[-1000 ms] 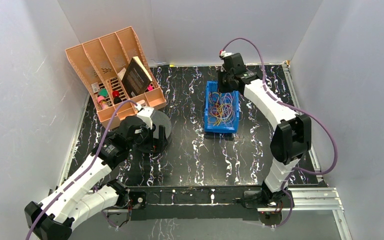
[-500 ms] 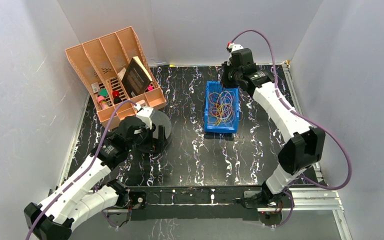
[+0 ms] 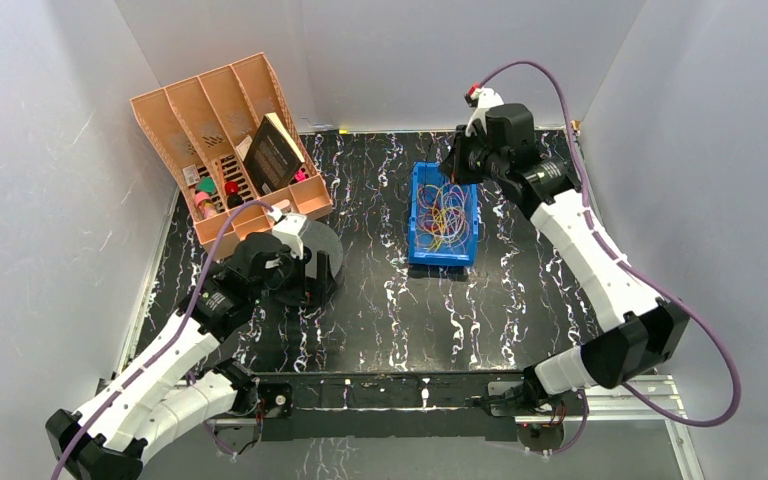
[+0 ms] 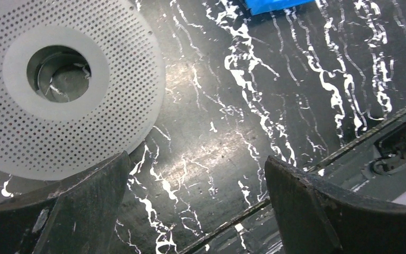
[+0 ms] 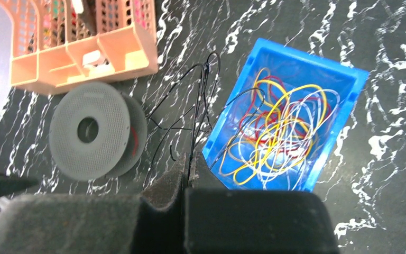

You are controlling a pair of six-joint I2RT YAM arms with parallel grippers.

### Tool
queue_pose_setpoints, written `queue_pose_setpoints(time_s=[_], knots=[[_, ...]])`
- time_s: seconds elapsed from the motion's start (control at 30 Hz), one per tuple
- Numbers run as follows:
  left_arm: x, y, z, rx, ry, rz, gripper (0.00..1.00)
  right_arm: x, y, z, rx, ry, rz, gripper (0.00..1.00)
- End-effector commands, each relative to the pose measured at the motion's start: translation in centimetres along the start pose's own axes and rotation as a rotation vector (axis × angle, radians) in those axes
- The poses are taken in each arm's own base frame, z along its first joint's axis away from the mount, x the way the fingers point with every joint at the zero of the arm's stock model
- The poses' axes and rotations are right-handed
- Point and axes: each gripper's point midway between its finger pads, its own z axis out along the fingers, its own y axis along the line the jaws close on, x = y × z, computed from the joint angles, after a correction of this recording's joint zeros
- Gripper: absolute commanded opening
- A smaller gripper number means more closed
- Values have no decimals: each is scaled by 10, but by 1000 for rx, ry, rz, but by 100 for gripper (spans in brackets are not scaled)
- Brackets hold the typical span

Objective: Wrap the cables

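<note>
A tangle of yellow, red, white and purple cables (image 3: 442,215) lies in a blue bin (image 3: 415,245), also in the right wrist view (image 5: 283,129). My right gripper (image 5: 187,159) is shut on a thin black cable (image 5: 198,114), whose loops hang from the jaws above the table and the bin's edge. In the top view that gripper (image 3: 457,165) is raised over the bin's far end. A grey perforated spool (image 3: 312,258) stands left of the bin, seen too in both wrist views (image 4: 58,79) (image 5: 92,135). My left gripper (image 4: 195,180) is open and empty beside the spool.
A peach divided organiser (image 3: 225,140) with a dark book and small items stands at the back left (image 5: 82,53). The black marbled table (image 3: 400,310) has metal rails along its edges. White walls enclose the space.
My right arm has swung right and stretched out, lifting the gripper with the black cable higher over the bin's far end. The left arm has barely moved.
</note>
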Motion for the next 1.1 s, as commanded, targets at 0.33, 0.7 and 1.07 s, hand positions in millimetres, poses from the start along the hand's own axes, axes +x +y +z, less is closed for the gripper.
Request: queue_pose_setpoints(time_s=[0.33,0.7,1.07], knots=[[-85,-82,-45,359,-141,72,98,49,87,-57,-413,-10,-80,0],[-86,-112,-37,540,-116,96,98,73,134,-100,-669,-3,-118,0],[-64,-141,-40,781,-51,71,91,75,154,-137,-844,-37,-130,0]])
